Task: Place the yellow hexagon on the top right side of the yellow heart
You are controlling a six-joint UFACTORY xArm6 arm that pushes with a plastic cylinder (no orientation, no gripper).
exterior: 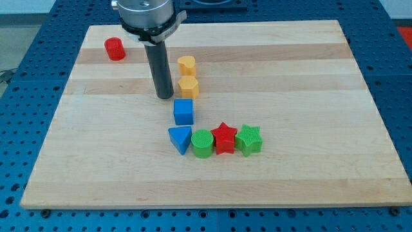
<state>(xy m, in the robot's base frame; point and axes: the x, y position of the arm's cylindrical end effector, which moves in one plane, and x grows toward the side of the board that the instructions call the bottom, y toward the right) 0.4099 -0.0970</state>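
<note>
The arm comes down from the view's top as a metal collar, and below it a straight dark rod stands upright on the wooden board (309, 77). My tip (165, 97) rests on the wood just to the view's left of the yellow hexagon (188, 87), close beside it; whether the 2 touch I cannot tell. There are no jaws here to open or close, only the bare rod, and it holds nothing.

Taking the yellow hexagon as the landmark: the yellow heart (187, 64) sits directly toward the view's top of it, the 2 very near. The blue cube (183, 111) lies just toward the view's bottom of the hexagon. Farther down is a row of 4 (packed side by side): a blue triangular block (181, 138), a green cylinder (202, 143), a red star (224, 138) and a green star (248, 140). A red cylinder (115, 49) stands well apart, toward the view's upper left.

The blocks look like matte plastic, the green ones ribbed. The board is pale, smooth, faintly banded wood.
</note>
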